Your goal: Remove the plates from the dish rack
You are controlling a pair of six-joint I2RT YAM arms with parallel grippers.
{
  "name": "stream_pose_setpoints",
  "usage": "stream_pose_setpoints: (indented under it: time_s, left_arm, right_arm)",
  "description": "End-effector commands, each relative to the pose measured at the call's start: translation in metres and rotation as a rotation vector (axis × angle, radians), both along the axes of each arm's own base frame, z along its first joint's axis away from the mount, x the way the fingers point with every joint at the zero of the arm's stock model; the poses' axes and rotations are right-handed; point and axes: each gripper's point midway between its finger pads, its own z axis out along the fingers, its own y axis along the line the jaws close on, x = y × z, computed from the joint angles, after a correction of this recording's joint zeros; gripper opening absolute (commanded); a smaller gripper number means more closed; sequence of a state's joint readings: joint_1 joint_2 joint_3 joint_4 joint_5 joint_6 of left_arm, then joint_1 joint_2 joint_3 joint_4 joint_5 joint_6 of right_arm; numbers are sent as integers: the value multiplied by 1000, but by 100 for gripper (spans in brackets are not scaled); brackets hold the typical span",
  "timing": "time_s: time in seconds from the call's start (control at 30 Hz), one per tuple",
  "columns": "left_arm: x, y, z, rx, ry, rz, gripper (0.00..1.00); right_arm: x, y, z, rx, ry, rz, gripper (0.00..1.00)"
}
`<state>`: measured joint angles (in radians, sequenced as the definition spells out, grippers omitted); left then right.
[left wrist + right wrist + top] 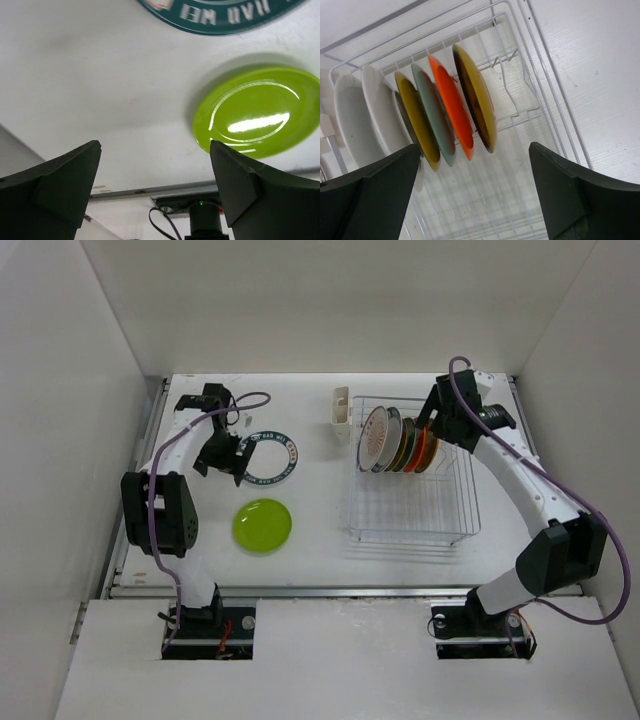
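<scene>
The wire dish rack (415, 515) stands right of centre with several plates upright at its far end: a white sunburst plate (376, 437), then amber, pale and orange-red ones (428, 450). In the right wrist view the amber patterned plate (476, 100), the orange-red plate (452, 107), a pale teal plate (434, 117) and an olive plate (417, 117) stand in the slots. My right gripper (437, 430) is open over them (475, 190). A lime green plate (263, 525) and a teal-rimmed plate (272, 459) lie on the table. My left gripper (222, 458) is open and empty above the table (155, 185).
A small cream cup holder (341, 416) is fixed to the rack's far left corner. White walls close in the table on the left, back and right. A metal rail (165, 190) runs along the near table edge.
</scene>
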<state>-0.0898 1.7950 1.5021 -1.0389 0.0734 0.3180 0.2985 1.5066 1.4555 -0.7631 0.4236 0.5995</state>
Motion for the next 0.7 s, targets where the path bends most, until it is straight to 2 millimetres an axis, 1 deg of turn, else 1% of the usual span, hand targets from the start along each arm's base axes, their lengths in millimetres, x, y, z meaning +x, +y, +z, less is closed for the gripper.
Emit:
stream_pose_setpoints:
  time_s: [0.0, 0.03, 0.07, 0.1, 0.13, 0.17, 0.2, 0.23, 0.27, 0.33, 0.37, 0.4, 0.43, 0.47, 0.5, 0.57, 0.6, 0.63, 0.67]
  left_arm:
    - [27, 29, 50, 155, -234, 179, 89]
    - [33, 40, 56, 215, -280, 217, 89]
    - [35, 45, 65, 238, -310, 244, 90]
    - [37, 48, 67, 256, -327, 268, 90]
    - [39, 51, 72, 269, -346, 300, 90]
    - [42, 55, 77, 291, -364, 320, 90]
    - [42, 56, 77, 297, -367, 331, 90]
    - [39, 56, 77, 300, -355, 329, 90]
    - [40, 58, 80, 306, -368, 348, 90]
    - [38, 57, 79, 305, -361, 355, 90]
    - [35, 59, 79, 315, -358, 356, 90]
    - [32, 59, 75, 319, -345, 354, 90]
    - [32, 59, 75, 319, -345, 354, 90]
    - [29, 61, 75, 328, -344, 355, 90]
    - [29, 61, 72, 329, -343, 355, 90]
    - [28, 63, 75, 334, -355, 368, 90]
    - [26, 63, 72, 337, -345, 366, 90]
    - [25, 64, 76, 343, -357, 370, 90]
    - [25, 64, 76, 343, -357, 370, 90]
  right_arm:
    - [-5, -16, -1, -24, 5, -49, 95]
    - [-5, -16, -1, -24, 5, -49, 89]
    - [-3, -15, -7, -26, 12, -49, 87]
    - [-1, -18, -13, -28, 19, -58, 85]
    - [1, -18, -12, -26, 11, -58, 79]
    - [1, -16, -22, -25, 38, -50, 77]
    - [5, -13, -27, -17, 45, -41, 75]
    - [9, -16, -29, -22, 43, -44, 73]
    - [10, -15, -33, -25, 52, -44, 69]
    - [13, -15, -38, -27, 61, -44, 64]
    - [14, -16, -44, -40, 73, -52, 58]
    - [14, -16, -44, -40, 73, -52, 53]
    - [18, -16, -47, -47, 75, -46, 50]
    - [22, -15, -50, -51, 71, -40, 50]
    - [22, -13, -51, -49, 77, -23, 50]
    - [26, -14, -57, -60, 82, -31, 50]
    - [29, -13, -62, -61, 88, -31, 50]
    - [29, -13, -62, -61, 88, -31, 50]
    - [31, -12, -68, -64, 95, -31, 48]
